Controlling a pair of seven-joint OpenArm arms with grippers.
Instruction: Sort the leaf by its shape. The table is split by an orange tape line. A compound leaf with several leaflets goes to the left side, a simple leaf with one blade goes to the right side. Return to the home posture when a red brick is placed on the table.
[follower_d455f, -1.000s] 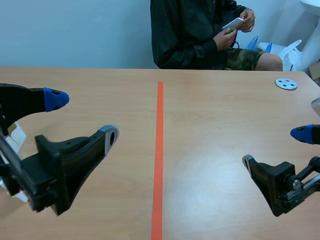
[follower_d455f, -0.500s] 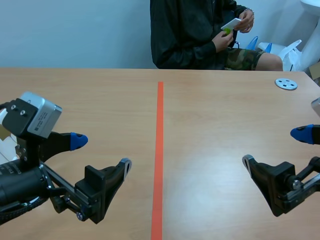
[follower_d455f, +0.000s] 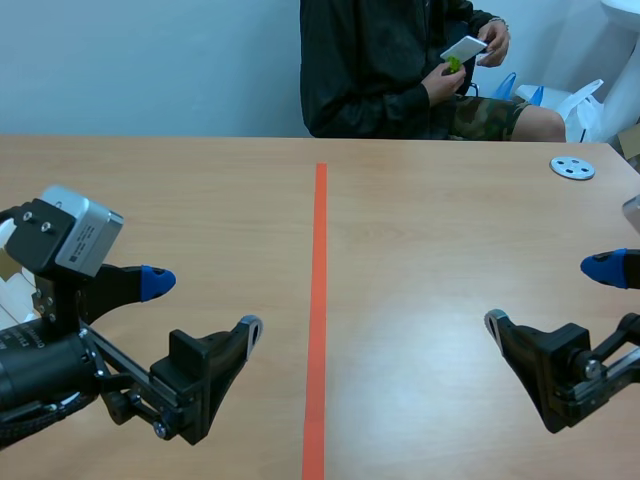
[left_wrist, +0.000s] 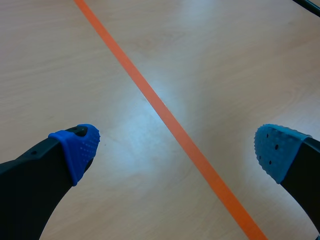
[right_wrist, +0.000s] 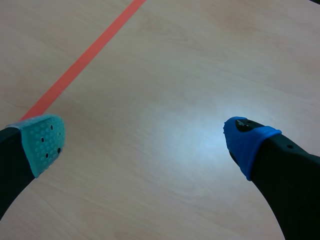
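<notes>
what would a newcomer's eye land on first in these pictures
The orange tape line runs down the middle of the light wooden table. Either side, the left gripper and right gripper sit low, blue-padded fingers open. Across the table, a seated person in dark clothes holds a small white card.

Left claw (follower_d455f: 203, 305) lower, nearer tape line (follower_d455f: 318, 300)

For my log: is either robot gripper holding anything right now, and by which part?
Nothing is held. The left gripper and the right gripper both stand open and empty.
</notes>
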